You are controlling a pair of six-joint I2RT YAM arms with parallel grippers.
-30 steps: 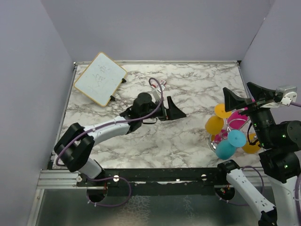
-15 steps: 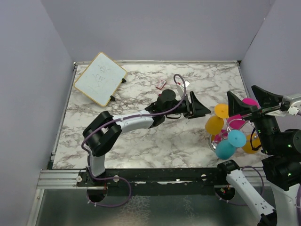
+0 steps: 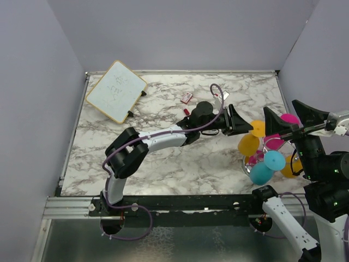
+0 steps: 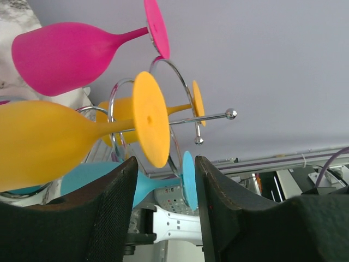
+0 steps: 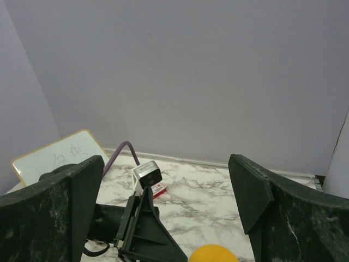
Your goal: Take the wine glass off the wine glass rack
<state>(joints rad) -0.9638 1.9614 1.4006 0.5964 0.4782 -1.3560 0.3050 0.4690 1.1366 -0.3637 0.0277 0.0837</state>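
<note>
Rack stands on the table at its right edge, all glasses hanging on its wire arms. Load: pink glass uppermost, orange glass nearest the left wrist camera, a second orange one behind it, blue glass lowest.

Left claw is at the rack, jaws half-narrow. The orange glass's foot sits just at the gap; contact cannot be told.

Right claw hangs above the rack, jaws wide, holding nothing.
</note>
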